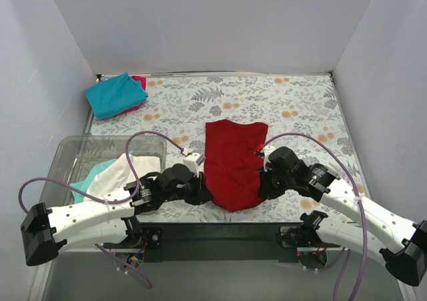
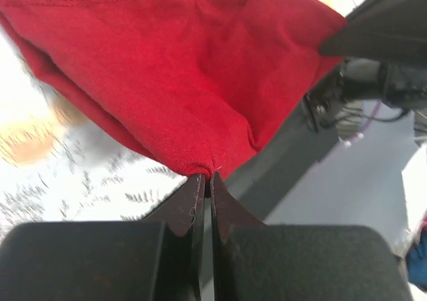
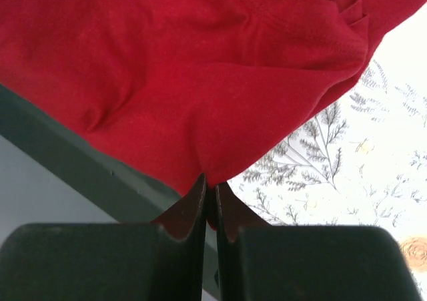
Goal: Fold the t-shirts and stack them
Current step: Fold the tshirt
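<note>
From the top camera, you have the dark red t-shirt (image 1: 232, 164) lying lengthwise in the middle of the floral worktop (image 1: 300, 107), its near end close to the worktop's front edge. The left end effector (image 1: 207, 195) meets the shirt's near-left edge and the right end effector (image 1: 262, 181) meets its right edge, one on either side of the cloth. At the far-left corner a folded teal t-shirt (image 1: 115, 94) lies on top of a magenta-pink t-shirt (image 1: 140, 82), of which only a strip shows. The clear plastic bin (image 1: 70, 151) stands at the left, just behind your left arm, and holds a white t-shirt (image 1: 120, 173) with a teal cloth (image 1: 85, 183) beside it.

In the left wrist camera, your left end effector (image 2: 205, 175) has its jaws pressed together, with a fold of the dark red t-shirt pinched at the very tips. The cloth spreads up and away from the pinch, with the floral worktop to its left and the dark front rail to its right.

In the right wrist camera, your right end effector (image 3: 209, 181) is likewise clamped on the edge of the dark red t-shirt, jaws together at the tips. The red cloth fills the upper part of the view, with the dark rail at lower left and the leaf pattern at right.
</note>
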